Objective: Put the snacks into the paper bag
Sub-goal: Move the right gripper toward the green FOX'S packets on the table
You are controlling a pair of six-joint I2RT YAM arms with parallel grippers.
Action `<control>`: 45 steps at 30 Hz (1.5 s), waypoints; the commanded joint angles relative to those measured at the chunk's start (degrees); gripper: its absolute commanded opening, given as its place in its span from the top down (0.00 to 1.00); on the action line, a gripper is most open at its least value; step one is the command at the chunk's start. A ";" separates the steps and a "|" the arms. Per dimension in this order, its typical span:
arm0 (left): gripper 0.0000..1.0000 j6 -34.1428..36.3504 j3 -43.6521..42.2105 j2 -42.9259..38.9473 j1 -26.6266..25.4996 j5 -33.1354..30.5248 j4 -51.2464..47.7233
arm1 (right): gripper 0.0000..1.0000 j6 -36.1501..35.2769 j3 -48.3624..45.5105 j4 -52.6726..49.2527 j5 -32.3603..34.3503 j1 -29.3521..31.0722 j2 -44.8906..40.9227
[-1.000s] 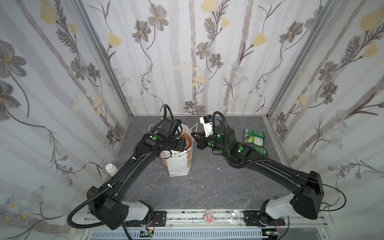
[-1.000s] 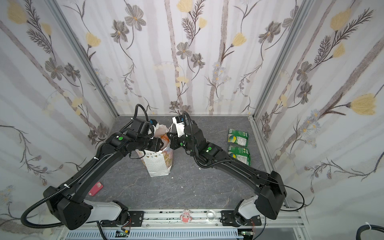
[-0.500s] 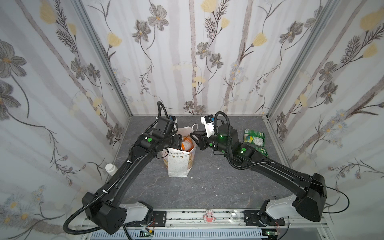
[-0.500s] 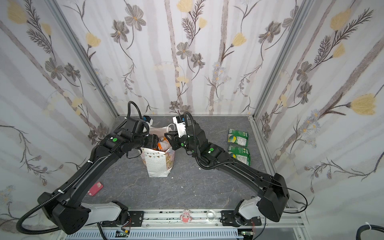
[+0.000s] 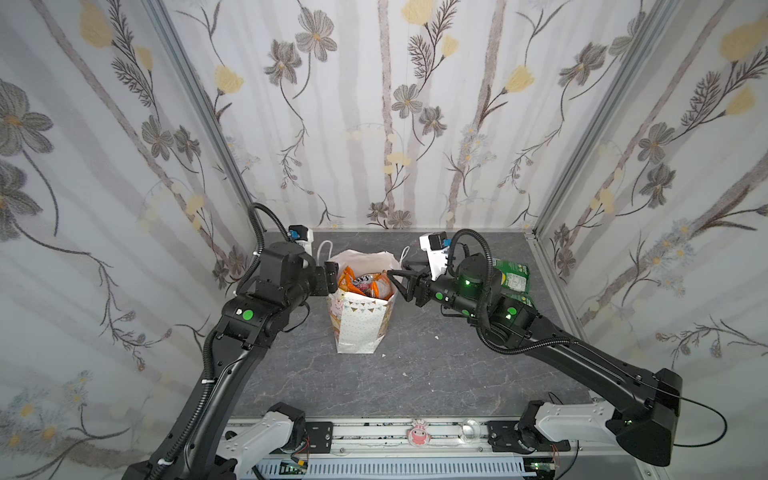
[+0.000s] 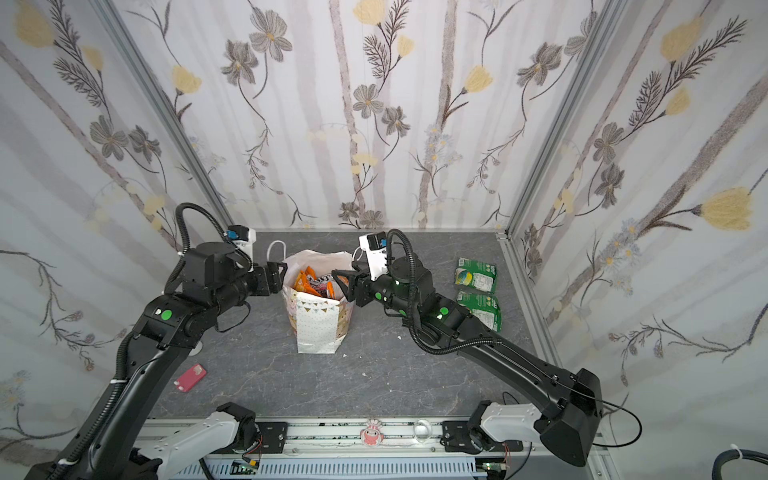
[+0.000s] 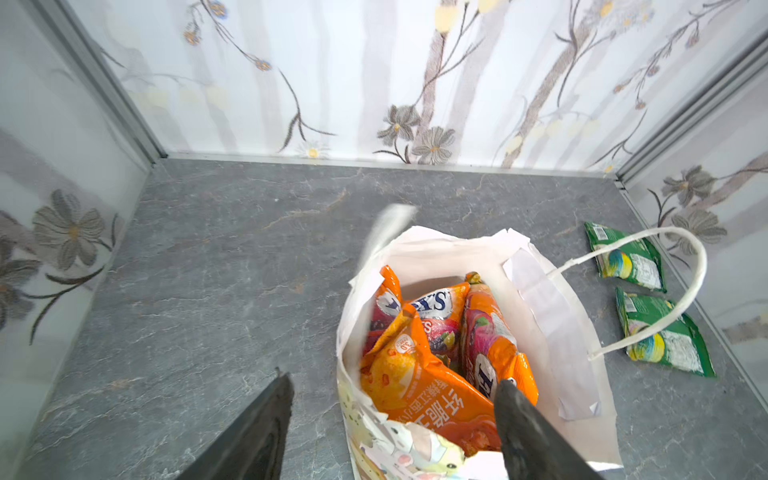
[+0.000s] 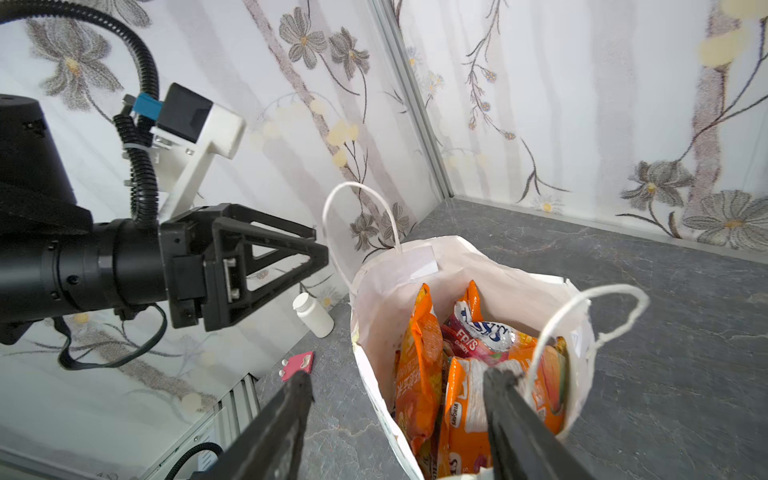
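The white paper bag [image 5: 360, 328] [image 6: 318, 332] stands upright mid-table with its mouth wide. Inside it stand several snacks: orange packets [image 7: 415, 374] [image 8: 419, 365] and a FOX'S candy bag [image 7: 432, 307] [image 8: 486, 332]. Two green snacks [image 6: 476, 274] [image 6: 482, 309] [image 7: 627, 259] lie flat on the table to the right of the bag. My left gripper [image 5: 331, 277] [image 7: 395, 382] is open and empty at the bag's left rim. At the right rim my right gripper [image 5: 395, 282] [image 8: 399, 376] is also open and empty. Both cord handles [image 8: 615, 291] [image 8: 357, 191] hang free.
A white bottle [image 8: 313, 313] and a small red card [image 6: 191, 376] [image 8: 297, 363] lie on the table left of the bag, near the left arm. Flowered walls close in the back and both sides. A rail [image 5: 374, 432] runs along the front edge.
The right gripper has opened from shut and the left one has opened wider; both have drawn back a little from the bag's mouth, the left one leftward and the right one rightward. The bag stays upright.
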 commanded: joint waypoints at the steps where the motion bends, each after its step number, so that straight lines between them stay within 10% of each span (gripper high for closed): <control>1: 0.23 -1.17 -1.52 -0.66 1.35 -1.70 -0.72 | 0.33 -1.15 -1.11 0.32 2.13 -0.02 -2.22; 15: 0.28 -0.47 -12.91 2.10 6.16 7.99 17.85 | 0.27 -2.15 -10.40 -8.04 13.86 -7.32 -14.46; 22: 0.29 0.10 -12.97 5.19 8.23 7.48 21.96 | 0.26 -1.05 -11.64 -23.13 33.96 -15.52 -14.28; 45: 0.28 2.65 -16.19 5.57 10.78 9.08 23.07 | 0.21 4.35 -25.23 -8.55 8.07 -47.11 2.66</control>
